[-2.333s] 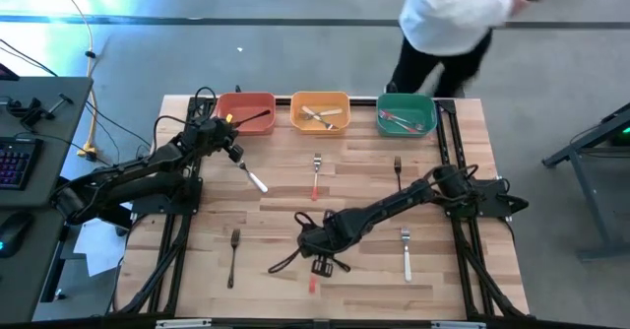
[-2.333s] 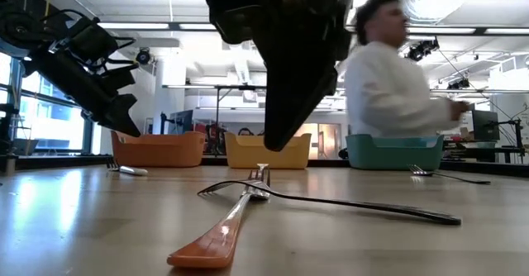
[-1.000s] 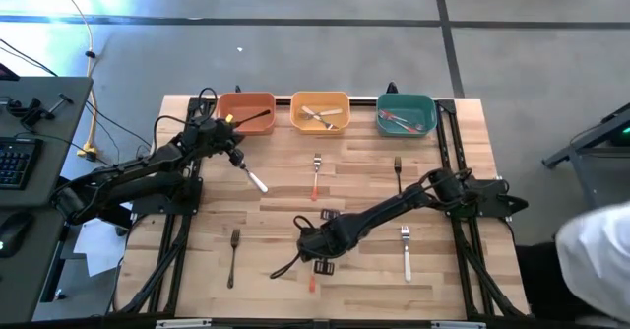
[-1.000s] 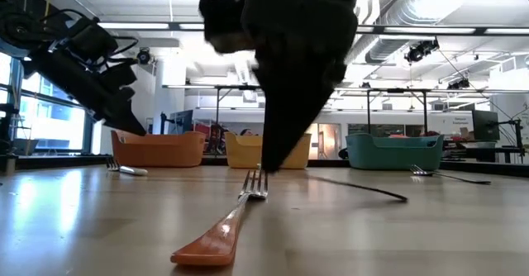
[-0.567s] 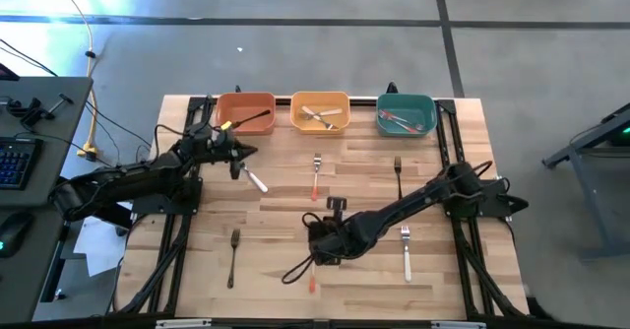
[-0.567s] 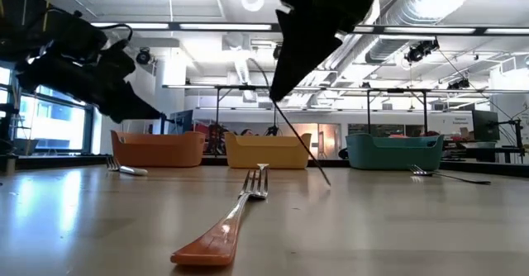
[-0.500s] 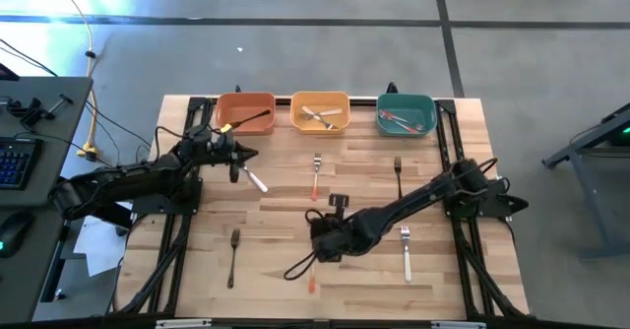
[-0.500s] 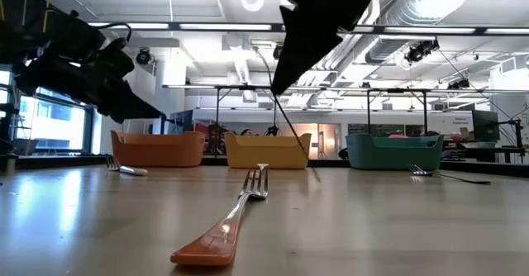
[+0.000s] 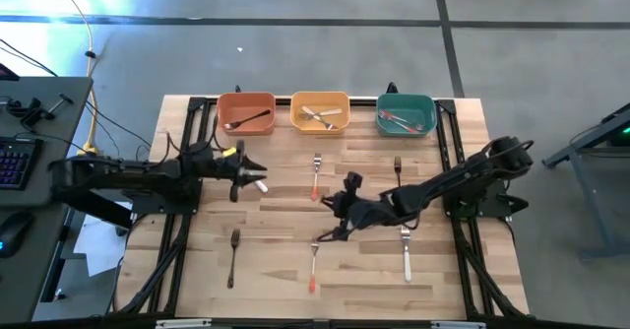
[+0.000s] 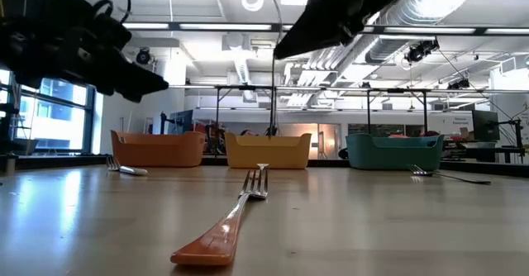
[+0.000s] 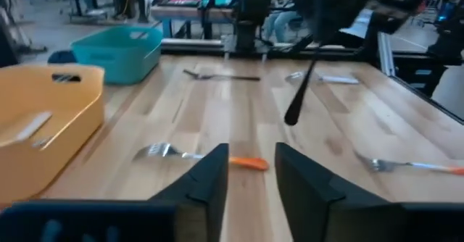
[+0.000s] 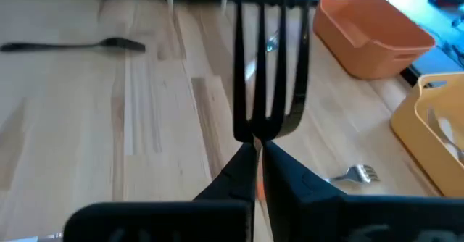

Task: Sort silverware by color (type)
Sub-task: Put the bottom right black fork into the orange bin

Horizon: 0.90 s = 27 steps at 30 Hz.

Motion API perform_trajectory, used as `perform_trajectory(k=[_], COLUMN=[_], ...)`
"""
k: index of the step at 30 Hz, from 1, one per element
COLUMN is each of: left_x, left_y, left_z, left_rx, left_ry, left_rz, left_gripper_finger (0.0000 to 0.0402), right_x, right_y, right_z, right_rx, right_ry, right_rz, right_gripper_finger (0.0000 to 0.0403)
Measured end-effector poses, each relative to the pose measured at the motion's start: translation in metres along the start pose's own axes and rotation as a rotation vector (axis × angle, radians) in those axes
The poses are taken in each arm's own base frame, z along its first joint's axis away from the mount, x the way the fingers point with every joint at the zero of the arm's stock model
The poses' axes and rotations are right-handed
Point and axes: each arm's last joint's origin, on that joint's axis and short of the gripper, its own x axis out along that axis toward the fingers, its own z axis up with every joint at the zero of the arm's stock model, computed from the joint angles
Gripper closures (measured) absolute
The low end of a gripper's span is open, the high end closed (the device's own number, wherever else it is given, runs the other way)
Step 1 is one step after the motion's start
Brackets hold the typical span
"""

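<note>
Your right gripper (image 9: pixel 346 208), mid-bench, has its fingers (image 12: pixel 239 171) closed on a dark fork (image 12: pixel 268 68), pinched near the tine base. It's light, stiff and slick, so it may swivel. The left gripper (image 9: pixel 246 166) at nine o'clock hangs part-open, empty.

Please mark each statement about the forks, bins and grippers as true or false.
1. The right gripper is shut on a slim dark fork, held off the table. True.
2. The green plastic bin is empty. False: red-handled forks lie in it.
3. The left gripper is open and holds nothing. True.
4. The yellow plastic bin holds a black fork. False: it holds white forks; a black fork lies in the orange plastic bin.
</note>
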Motion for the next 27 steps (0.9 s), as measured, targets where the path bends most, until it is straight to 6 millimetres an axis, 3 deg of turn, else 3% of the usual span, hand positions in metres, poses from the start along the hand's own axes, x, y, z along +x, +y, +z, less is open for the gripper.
perform_trajectory(k=[6, 12, 27], left_x=[0.015, 0.041, 0.145], left_y=[-0.022, -0.036, -0.046], left_z=[0.011, 0.018, 0.031], left_rx=[0.031, 0.07, 0.13], left_ry=[-0.01, 0.028, -0.042], left_rz=[-0.036, 0.023, 0.018], left_gripper_finger=[0.0248, 0.0225, 0.0219], right_x=[0.004, 0.007, 0.005], right_y=[-0.014, -0.019, -0.017], right_z=[-0.007, -0.002, 0.007], right_rx=[0.049, 0.07, 0.098], right_ry=[-0.082, -0.144, -0.227], right_rz=[0.003, 0.014, 0.063], right_gripper_finger=[0.0403, 0.0403, 0.0403])
